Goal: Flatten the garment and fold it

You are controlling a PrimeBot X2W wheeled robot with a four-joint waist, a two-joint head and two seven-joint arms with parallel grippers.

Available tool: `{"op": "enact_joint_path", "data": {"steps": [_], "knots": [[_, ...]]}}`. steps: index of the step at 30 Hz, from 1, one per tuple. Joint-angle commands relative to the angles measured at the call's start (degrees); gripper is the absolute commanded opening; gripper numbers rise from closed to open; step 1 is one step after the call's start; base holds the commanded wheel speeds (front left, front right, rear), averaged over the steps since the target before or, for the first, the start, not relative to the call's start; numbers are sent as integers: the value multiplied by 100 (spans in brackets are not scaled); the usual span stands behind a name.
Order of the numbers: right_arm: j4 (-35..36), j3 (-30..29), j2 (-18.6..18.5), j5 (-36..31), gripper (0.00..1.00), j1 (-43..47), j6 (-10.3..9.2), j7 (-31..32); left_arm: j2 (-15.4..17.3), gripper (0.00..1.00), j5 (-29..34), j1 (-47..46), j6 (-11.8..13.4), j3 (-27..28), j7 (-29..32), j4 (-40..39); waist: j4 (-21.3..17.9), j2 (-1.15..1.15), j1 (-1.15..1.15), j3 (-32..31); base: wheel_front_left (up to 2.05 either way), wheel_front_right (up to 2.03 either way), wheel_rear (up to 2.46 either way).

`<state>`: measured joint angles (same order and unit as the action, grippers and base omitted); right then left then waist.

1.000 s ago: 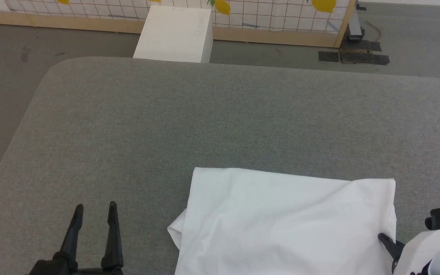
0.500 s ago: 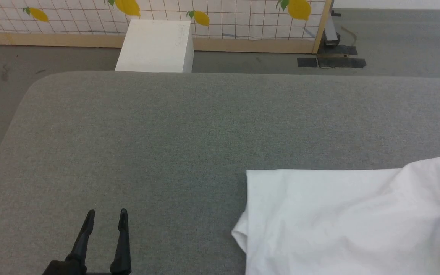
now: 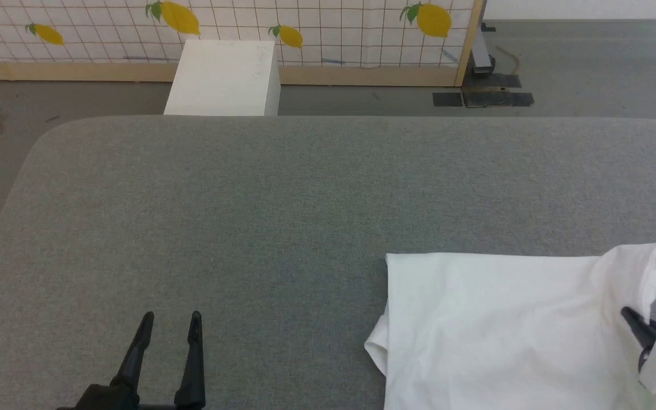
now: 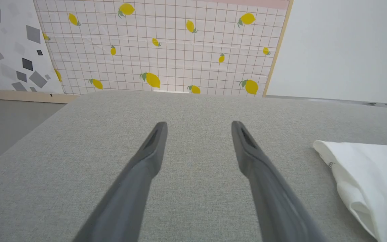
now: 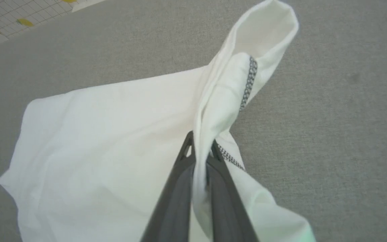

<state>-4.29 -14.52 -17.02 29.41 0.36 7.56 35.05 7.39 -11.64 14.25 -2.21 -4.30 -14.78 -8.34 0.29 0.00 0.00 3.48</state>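
One garment (image 3: 493, 324) on one table (image 3: 282, 188), right claw (image 5: 201, 141) clenched on its fabric, left claw (image 3: 171, 316) spread empty, one white box (image 3: 222, 77)

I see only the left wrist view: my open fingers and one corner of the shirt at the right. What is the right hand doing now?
Observer: The right hand is shut on the shirt, pinching a fold at its right side.
Operator: Is this fold flat or lifted?
Observer: Lifted; it stands up from the table, and a grey zigzag seam shows on it.
Operator: And the rest of the shirt?
Observer: It lies on the table as a rough rectangle, with some soft wrinkles.
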Motion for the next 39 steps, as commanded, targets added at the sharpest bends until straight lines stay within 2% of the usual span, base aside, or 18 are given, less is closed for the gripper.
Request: {"op": "enact_joint_path", "data": {"steps": [1,7,14,23,34,39], "knots": [[249,143,50,117,0,117,-8,121,-31,100,23,-47,-24,1,-22,8,-17,0,0,-31,0,0,0],[1208,992,317,397,0,169,-8,707,-97,100,-3,-29,-50,-16,-22,61,-28,0,0,-120,0,0,0],[1178,1674,522,279,0,-221,-8,957,-124,100,-17,-104,-135,-91,-22,136,135,0,0,-138,0,0,0],[333,2464,657,-9,0,-807,-8,840,-158,100,-17,-204,-202,-180,-22,245,446,0,0,-101,0,0,0],[-1084,2898,1011,-419,0,-1472,-8,471,-214,100,-16,-333,-214,-229,-22,300,719,0,0,2,0,0,0],[-1843,2928,1192,-840,0,-1705,-8,383,-258,100,-35,-382,-225,-279,-22,346,827,0,0,16,0,0,0]]}}
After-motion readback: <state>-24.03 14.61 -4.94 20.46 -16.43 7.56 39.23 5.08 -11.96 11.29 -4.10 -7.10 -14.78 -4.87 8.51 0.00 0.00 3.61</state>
